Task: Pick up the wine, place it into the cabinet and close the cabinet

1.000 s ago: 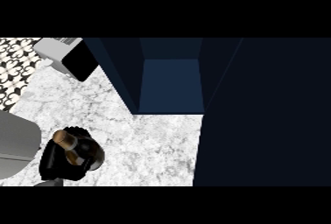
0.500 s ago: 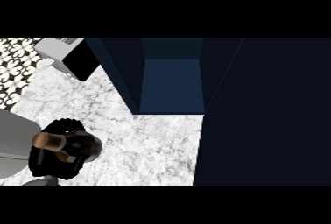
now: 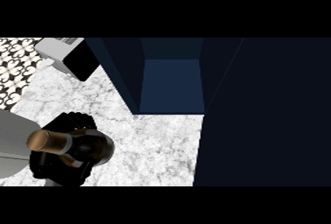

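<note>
Wine bottle: glass, prob. heavy, slick, fragile. Left hand has fingers curled round its body below the neck, best hold. Cabinet open nearby.

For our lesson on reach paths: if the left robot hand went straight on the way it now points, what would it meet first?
The left robot hand, curled round the wine, points rightward over the counter. First in line is probably the dark cabinet at right; depth unclear.
</note>
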Tool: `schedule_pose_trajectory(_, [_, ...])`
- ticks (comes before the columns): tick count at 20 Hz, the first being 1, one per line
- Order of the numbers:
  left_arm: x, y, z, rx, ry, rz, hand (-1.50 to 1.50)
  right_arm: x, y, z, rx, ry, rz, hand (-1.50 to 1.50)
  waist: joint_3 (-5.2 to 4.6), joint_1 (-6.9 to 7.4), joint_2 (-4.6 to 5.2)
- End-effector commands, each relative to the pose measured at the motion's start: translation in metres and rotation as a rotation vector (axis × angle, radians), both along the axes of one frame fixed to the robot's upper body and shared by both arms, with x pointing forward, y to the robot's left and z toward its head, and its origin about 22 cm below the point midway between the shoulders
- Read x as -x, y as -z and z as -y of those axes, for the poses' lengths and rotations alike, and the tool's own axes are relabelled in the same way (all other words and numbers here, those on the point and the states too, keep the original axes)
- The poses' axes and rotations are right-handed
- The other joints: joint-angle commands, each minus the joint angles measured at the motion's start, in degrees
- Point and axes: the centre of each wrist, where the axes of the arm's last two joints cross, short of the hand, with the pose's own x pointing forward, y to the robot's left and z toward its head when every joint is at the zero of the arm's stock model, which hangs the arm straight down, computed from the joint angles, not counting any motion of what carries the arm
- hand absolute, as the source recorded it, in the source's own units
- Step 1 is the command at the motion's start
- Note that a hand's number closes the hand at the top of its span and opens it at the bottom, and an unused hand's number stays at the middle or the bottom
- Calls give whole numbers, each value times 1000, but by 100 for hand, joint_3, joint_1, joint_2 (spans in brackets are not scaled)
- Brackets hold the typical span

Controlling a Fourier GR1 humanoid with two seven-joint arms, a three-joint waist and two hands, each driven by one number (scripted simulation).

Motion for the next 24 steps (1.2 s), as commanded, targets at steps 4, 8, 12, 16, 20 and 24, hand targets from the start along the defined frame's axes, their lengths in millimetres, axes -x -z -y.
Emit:
schedule_pose_trajectory(4, [1, -33, 56, -21, 47, -23, 150, 32, -11, -1, -46, -44, 25, -150, -3, -33, -1])
schedule_pose_trajectory(8, [-6, -49, 76, 10, 107, -12, 150, 33, -20, 2, -39, -69, 27, -150, -4, -47, 2])
schedule_pose_trajectory(12, [-23, -84, 97, 59, 120, -2, 150, 23, -11, 12, -26, -68, 35, -150, 0, -65, 11])
schedule_pose_trajectory(16, [-23, -96, 135, 67, 104, -10, 150, 19, 11, 9, -54, -40, 28, -150, 2, -82, 13])
schedule_pose_trajectory(20, [-23, -110, 152, 68, 116, -23, 150, 22, -1, 7, -49, -58, 34, -150, -2, -53, 11])
schedule_pose_trajectory(24, [-27, -107, 177, 22, 79, -31, 150, 10, -11, 9, -40, -62, 23, -150, -4, -39, 13])
